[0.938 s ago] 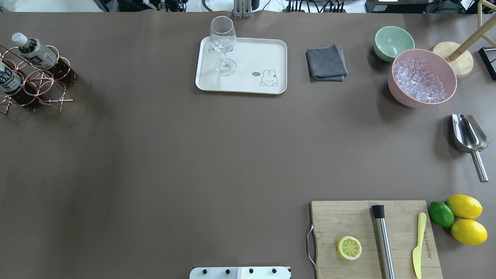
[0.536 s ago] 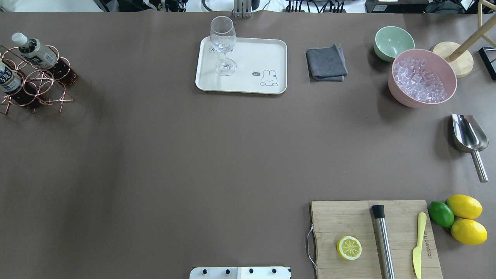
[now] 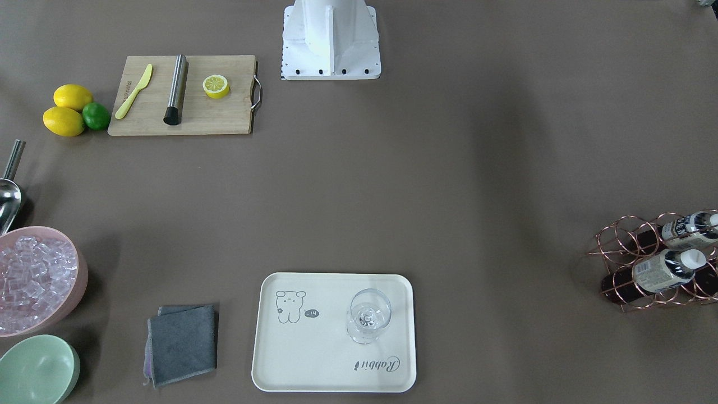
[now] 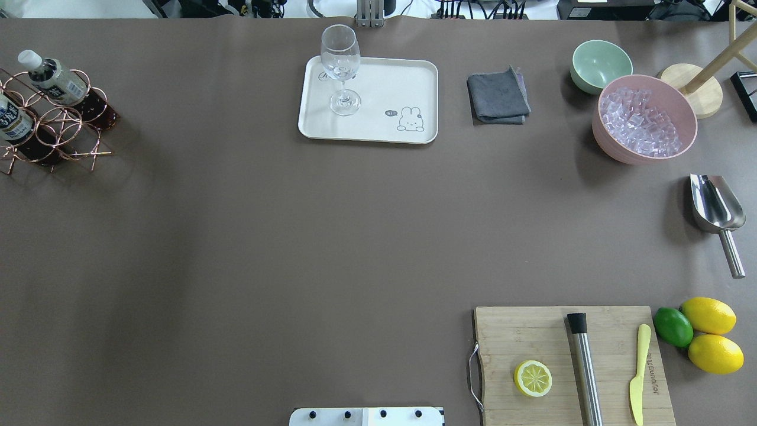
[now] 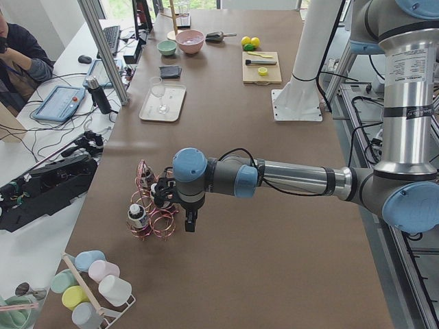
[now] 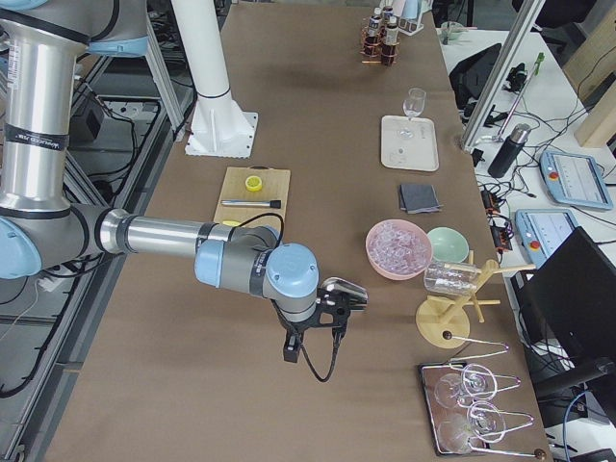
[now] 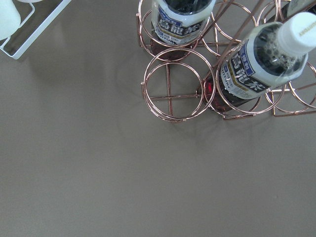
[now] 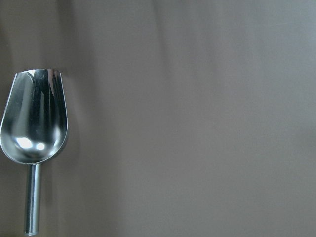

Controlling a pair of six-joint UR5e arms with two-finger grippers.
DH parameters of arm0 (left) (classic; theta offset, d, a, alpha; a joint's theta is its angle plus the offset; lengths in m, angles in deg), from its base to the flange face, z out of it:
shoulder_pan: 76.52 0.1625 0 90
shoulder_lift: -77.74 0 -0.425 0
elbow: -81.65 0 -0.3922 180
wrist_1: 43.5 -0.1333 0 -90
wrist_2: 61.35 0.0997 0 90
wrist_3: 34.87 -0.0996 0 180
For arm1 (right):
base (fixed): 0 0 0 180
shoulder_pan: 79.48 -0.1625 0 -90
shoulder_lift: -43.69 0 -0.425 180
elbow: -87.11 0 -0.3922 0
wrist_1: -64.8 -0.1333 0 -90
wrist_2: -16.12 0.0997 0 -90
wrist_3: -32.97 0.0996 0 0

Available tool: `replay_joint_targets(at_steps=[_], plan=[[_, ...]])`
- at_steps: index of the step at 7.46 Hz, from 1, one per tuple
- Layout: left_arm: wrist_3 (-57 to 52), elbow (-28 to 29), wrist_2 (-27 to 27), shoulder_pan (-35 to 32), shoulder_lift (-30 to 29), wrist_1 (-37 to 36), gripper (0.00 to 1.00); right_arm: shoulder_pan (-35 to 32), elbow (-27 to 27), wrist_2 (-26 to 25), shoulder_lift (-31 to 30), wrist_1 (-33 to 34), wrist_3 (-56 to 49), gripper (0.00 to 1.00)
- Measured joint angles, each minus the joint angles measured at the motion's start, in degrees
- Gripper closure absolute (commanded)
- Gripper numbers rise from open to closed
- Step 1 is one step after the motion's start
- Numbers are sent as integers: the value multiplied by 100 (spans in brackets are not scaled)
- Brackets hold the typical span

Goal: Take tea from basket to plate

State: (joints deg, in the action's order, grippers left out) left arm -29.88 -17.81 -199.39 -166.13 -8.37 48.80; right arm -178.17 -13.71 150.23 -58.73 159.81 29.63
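Three tea bottles [image 4: 52, 76] [image 4: 13, 120] stand in the copper wire basket [image 4: 65, 127] at the table's far left. The left wrist view looks down on the basket [image 7: 178, 91] and a bottle [image 7: 256, 61] at upper right, with no fingers showing. The exterior left view shows my left gripper [image 5: 162, 197] just above the basket [image 5: 155, 221]; I cannot tell whether it is open or shut. The cream plate [image 4: 390, 89] lies at the back centre and bears a wine glass [image 4: 341, 65]. My right gripper [image 6: 337, 308] hovers by the metal scoop [image 8: 34, 123]; it is open.
A grey cloth [image 4: 498, 96], a mint bowl [image 4: 600, 64] and a pink bowl of ice [image 4: 643, 118] stand at the back right. A cutting board [image 4: 532, 331] with lemon half, muddler and knife lies front right, beside lemons and a lime [image 4: 673, 326]. A cup rack [image 5: 92, 284] stands beyond the basket.
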Motion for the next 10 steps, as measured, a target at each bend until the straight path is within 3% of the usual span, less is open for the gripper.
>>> replay_joint_targets(at_steps=[10], plan=[[-26,-39,-32,21,-72,36,2,-1,-25,15,-14,0,0,0]])
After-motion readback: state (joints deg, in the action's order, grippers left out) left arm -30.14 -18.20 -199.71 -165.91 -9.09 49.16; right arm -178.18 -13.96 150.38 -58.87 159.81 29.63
